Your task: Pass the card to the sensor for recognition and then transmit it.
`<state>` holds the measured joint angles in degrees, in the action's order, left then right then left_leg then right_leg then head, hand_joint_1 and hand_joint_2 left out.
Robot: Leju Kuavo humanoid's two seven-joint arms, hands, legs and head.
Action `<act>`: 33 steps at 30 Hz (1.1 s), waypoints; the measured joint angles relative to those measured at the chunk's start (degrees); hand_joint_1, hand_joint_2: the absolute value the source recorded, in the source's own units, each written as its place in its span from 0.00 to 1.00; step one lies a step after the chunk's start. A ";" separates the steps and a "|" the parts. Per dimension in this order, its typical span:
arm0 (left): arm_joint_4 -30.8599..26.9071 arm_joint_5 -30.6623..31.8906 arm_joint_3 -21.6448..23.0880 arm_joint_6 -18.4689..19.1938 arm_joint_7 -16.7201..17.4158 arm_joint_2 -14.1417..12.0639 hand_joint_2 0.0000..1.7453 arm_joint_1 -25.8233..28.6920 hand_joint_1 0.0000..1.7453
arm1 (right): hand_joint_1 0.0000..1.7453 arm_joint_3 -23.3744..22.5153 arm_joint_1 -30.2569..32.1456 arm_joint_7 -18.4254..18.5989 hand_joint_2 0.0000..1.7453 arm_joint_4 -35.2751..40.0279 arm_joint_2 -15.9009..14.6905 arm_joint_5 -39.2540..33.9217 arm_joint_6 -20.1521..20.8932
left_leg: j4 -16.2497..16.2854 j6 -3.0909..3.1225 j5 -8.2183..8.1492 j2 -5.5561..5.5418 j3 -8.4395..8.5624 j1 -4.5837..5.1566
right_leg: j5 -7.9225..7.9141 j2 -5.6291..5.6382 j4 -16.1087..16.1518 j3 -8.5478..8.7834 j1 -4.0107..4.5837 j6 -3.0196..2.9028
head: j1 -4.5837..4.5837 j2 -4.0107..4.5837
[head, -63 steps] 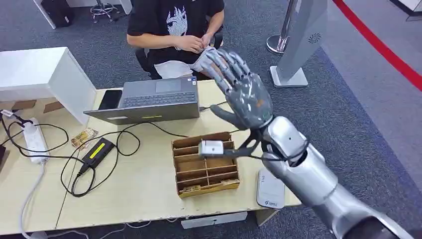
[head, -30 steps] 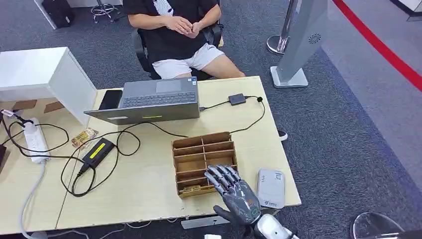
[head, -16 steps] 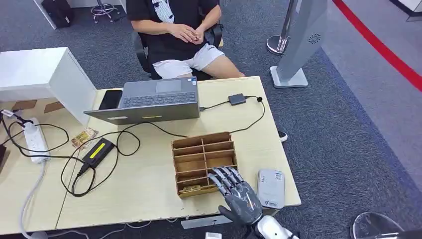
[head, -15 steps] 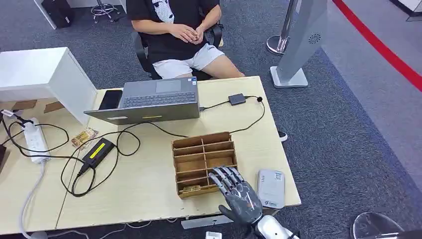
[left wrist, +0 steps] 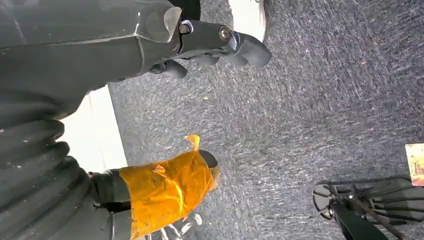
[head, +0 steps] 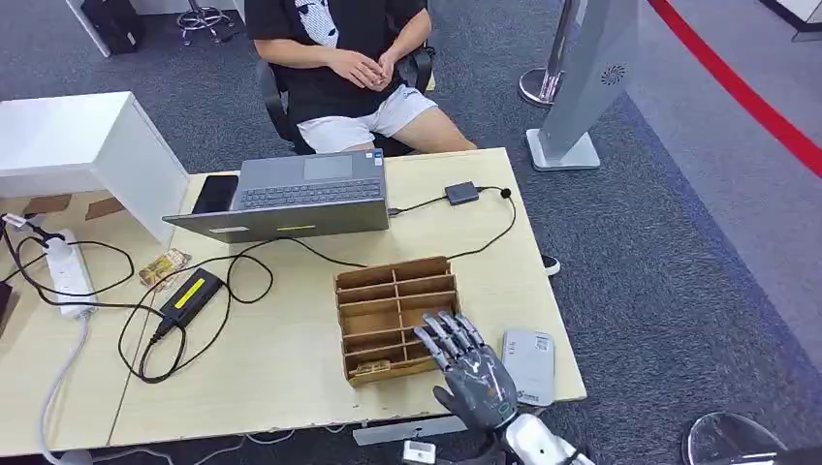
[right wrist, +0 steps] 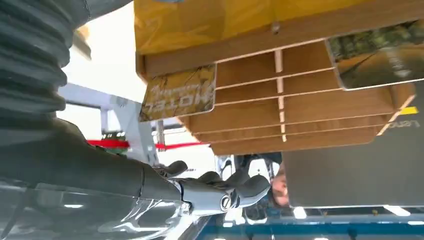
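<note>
Your robot's right hand (head: 473, 380) hovers low at the near edge of the worktop (head: 291, 368), fingers (head: 441, 334) spread and holding nothing, their tips over the near right corner of the wooden slotted organizer (head: 397, 315); the white card sensor (head: 529, 365) lies flat just to the hand's right. A card (head: 371, 368) stands in the organizer's nearest slot, printed side visible in the right wrist view (right wrist: 179, 93); a second card (right wrist: 380, 54) sits in another slot there. The left hand (left wrist: 200, 37) hangs over grey carpet, fingers seemingly loose and empty, though you see it only partly. A person (head: 334, 58) sits beyond the laptop (head: 291, 199), hands clasped.
</note>
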<state>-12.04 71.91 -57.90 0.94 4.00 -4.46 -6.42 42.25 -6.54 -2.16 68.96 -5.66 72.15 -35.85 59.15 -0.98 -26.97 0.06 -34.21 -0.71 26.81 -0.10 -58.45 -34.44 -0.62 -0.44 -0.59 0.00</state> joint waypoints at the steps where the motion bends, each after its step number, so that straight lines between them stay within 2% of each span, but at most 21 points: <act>1: 0.00 0.07 0.04 0.00 0.02 0.00 1.00 -0.01 0.00 | 0.00 -0.24 -0.01 0.44 1.00 0.00 0.00 0.87 -0.09 | 0.00 0.00 0.00 0.00 0.00 0.00 | 0.00 0.00 0.00 0.00 0.00 0.00 | 0.00 0.00; 6: 0.00 0.11 0.33 0.00 0.13 0.00 1.00 -0.05 0.00 | 0.00 -0.59 -0.05 3.05 1.00 -0.02 -0.02 6.31 -0.46 | 0.00 0.00 0.00 0.00 0.00 0.00 | 0.00 0.01 0.00 0.00 0.00 0.00 | 0.00 -0.02; 7: 0.00 0.11 0.33 0.00 0.15 0.00 1.00 -0.07 0.00 | 0.17 -0.59 -0.07 3.39 1.00 -0.06 -0.02 6.99 -0.55 | 0.00 0.00 0.00 0.00 0.01 0.00 | 0.00 0.00 0.00 0.00 0.00 0.00 | 0.00 0.00; 11: 0.00 0.11 0.44 0.00 0.28 0.02 1.00 -0.17 0.00 | 0.17 -0.61 -0.18 3.93 1.00 -0.20 -0.02 7.98 -0.57 | 0.00 0.00 0.00 0.00 0.01 0.00 | 0.00 0.01 0.00 0.00 0.00 0.00 | 0.00 -0.02; 12: 0.00 0.11 0.50 0.00 0.28 0.02 1.00 -0.20 0.00 | 0.78 -0.61 -0.25 4.11 1.00 -0.26 -0.02 8.37 -0.57 | 0.00 0.00 0.00 0.00 0.00 0.00 | 0.00 0.01 0.00 0.00 0.00 0.00 | 0.00 0.00; 13: 0.00 0.11 0.59 0.00 0.28 0.02 1.00 -0.25 0.00 | 0.92 -0.61 -0.32 4.35 1.00 -0.35 -0.02 8.81 -0.57 | 0.00 0.00 0.00 0.00 0.00 0.00 | 0.00 0.01 0.00 0.00 0.00 0.00 | 0.00 0.00; 14: 0.00 0.11 0.70 0.00 0.29 0.00 1.00 -0.29 0.00 | 0.98 -0.61 -0.38 4.48 1.00 -0.46 -0.02 8.96 -0.57 | 0.00 0.00 0.00 0.00 0.00 0.00 | 0.00 0.01 0.00 0.00 0.00 0.00 | 0.00 0.00; 16: 0.00 0.07 0.72 0.00 0.31 0.00 1.00 -0.39 0.00 | 0.99 -0.61 -0.41 4.74 1.00 -0.50 -0.02 9.64 -0.57 | 0.00 0.00 0.00 0.00 0.00 0.00 | 0.00 0.00 0.00 0.00 0.00 0.00 | 0.00 0.00; 21: 0.00 -1.14 0.72 0.04 0.31 0.02 1.00 -0.76 0.00 | 0.90 -0.48 -0.90 8.83 1.00 -1.20 -0.20 16.41 -0.59 | 0.00 0.00 0.00 0.00 0.00 0.00 | 0.00 0.00 0.00 0.01 0.00 0.00 | 0.00 0.00; 25: 0.00 -1.49 0.72 0.13 0.28 0.02 1.00 -0.82 0.00 | 0.95 -0.48 -1.62 10.36 1.00 -2.52 -0.28 16.61 -1.03 | 0.00 0.00 0.00 0.00 0.01 0.00 | 0.00 0.01 0.00 0.02 0.00 0.00 | 0.00 -0.02; 33: 0.00 -1.55 0.72 0.17 0.28 0.00 1.00 -0.84 0.00 | 0.96 -0.02 -3.93 13.59 1.00 -4.96 -0.63 16.63 -1.12 | 0.00 0.00 0.00 -0.01 0.12 0.00 | 0.00 -0.01 0.01 0.13 0.00 0.00 | 0.00 0.00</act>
<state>-12.04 70.36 -57.18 1.11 4.28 -4.46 -7.27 42.23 -10.47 11.43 64.00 -6.29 88.78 -36.96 59.16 -0.98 -26.96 0.06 -34.09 -0.71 26.81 -0.12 -58.44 -34.31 -0.62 -0.44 -0.59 0.00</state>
